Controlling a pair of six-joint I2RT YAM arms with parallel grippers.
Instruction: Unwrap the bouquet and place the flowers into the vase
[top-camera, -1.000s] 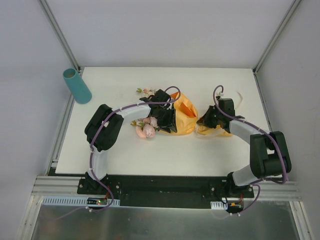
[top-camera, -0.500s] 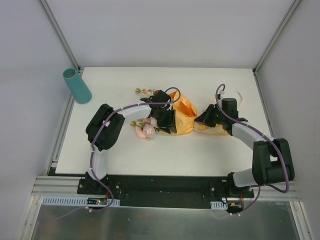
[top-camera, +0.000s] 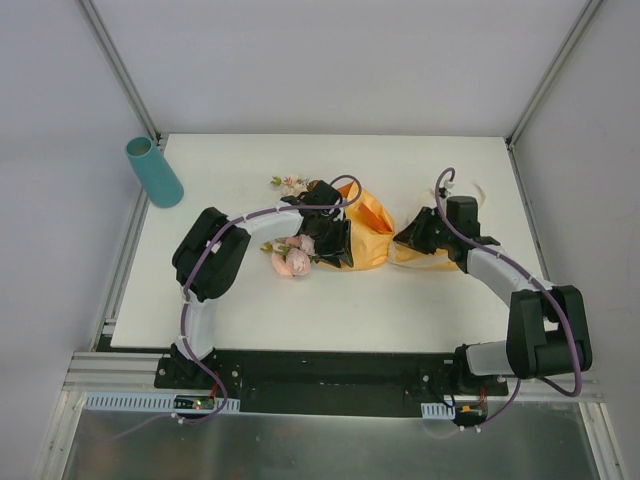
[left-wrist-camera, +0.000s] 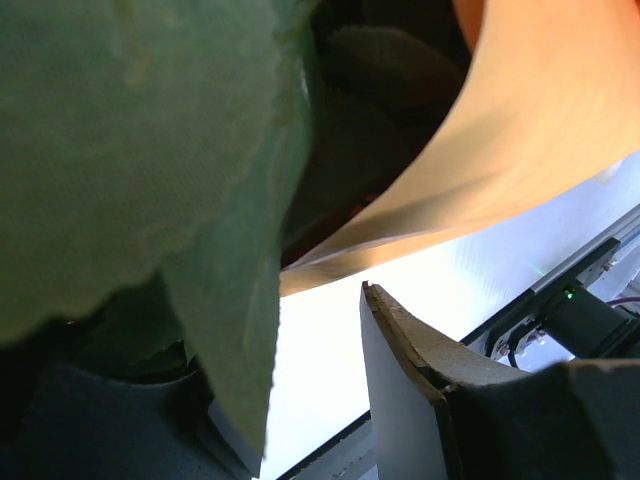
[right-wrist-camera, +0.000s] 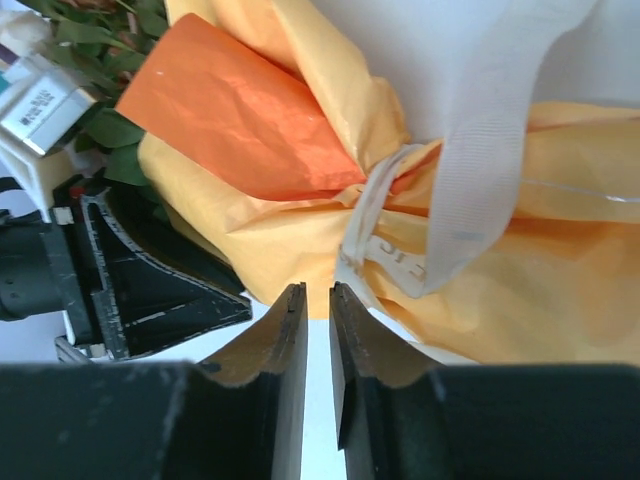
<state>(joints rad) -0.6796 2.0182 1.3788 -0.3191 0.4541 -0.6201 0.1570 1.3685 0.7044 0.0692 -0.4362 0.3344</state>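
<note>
- Top view: the left end effector (top-camera: 335, 240) covers the bouquet's (top-camera: 368, 235) middle, so its stems and any grip are hidden.
- Left wrist view: the flowers (left-wrist-camera: 130, 150) are only a blurred green mass from 9 to 12 o'clock.
- Right wrist view: the ribbon (right-wrist-camera: 480, 150) runs off the edge at 1 o'clock.

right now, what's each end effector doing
Left end effector: closed on the orange-paper-wrapped bouquet of artificial roses.
Right end effector: slightly open, holding nothing, just short of the cream ribbon.
</note>
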